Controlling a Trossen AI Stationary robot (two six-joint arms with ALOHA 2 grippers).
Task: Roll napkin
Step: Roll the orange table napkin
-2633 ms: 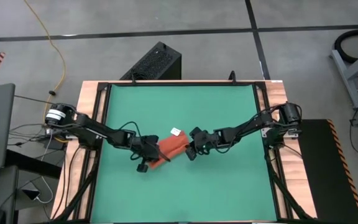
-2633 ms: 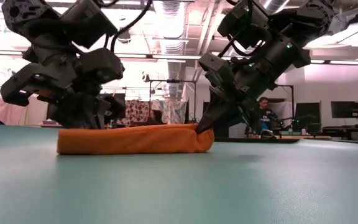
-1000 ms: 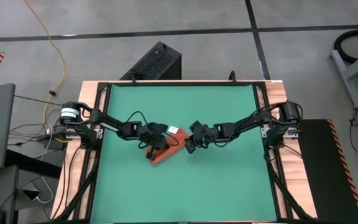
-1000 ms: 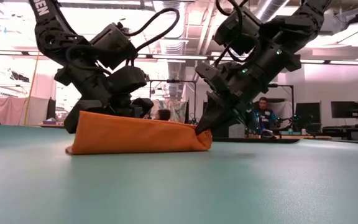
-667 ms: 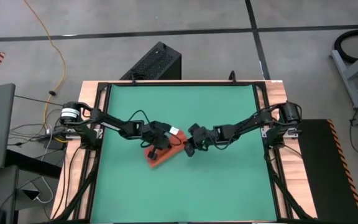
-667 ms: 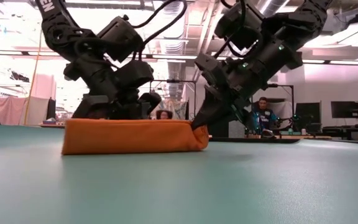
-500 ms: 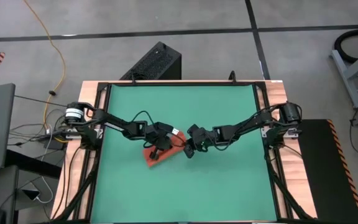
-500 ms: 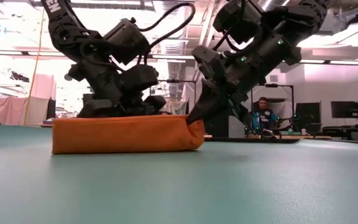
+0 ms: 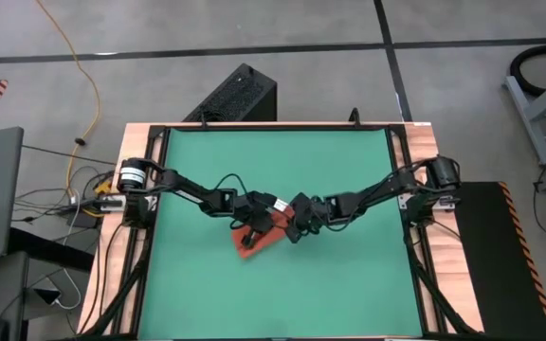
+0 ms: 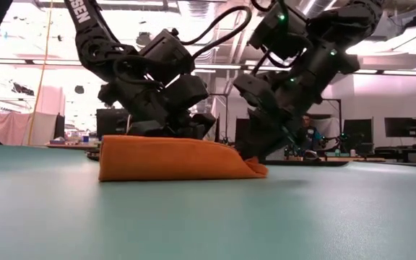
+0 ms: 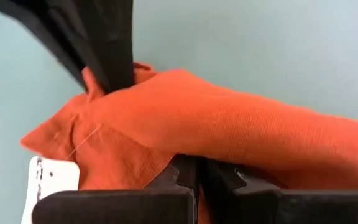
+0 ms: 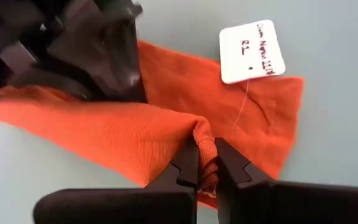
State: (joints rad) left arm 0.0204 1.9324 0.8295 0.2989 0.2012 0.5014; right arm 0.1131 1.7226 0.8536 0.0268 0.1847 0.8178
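The orange-red napkin (image 9: pixel 254 241) lies partly rolled near the middle of the green table, its thick roll (image 10: pixel 166 159) tapering to a low flat end (image 10: pixel 257 170). Its white tag (image 12: pixel 252 51) lies on the flat part behind the roll. My left gripper (image 11: pixel 197 177) is shut, with its tips at the napkin on the roll's far side. My right gripper (image 12: pixel 206 163) is shut on the roll's end, close beside the left gripper (image 9: pixel 265 220). My left gripper meets the napkin with its shut fingers (image 12: pixel 124 79), slanting down from the table's left onto the flat cloth just behind the roll (image 11: pixel 166 163). The napkin lies on the table under them. My right gripper pinches a bunched fold at the roll's end (image 12: pixel 205 147) between its two fingers. It slants down from the table's right. That end lies low on the table.
The green mat (image 9: pixel 349 180) has free room on all sides of the napkin. A black frame (image 9: pixel 401 189) runs along the table's edges. In the low view a person (image 10: pixel 308 130) sits in the room beyond the table.
My left gripper has gone down and toward the table's right, along the napkin, close up to my right gripper. The napkin has slid a little toward the right. The end in the right gripper has sunk flat, while the other end stays thick.
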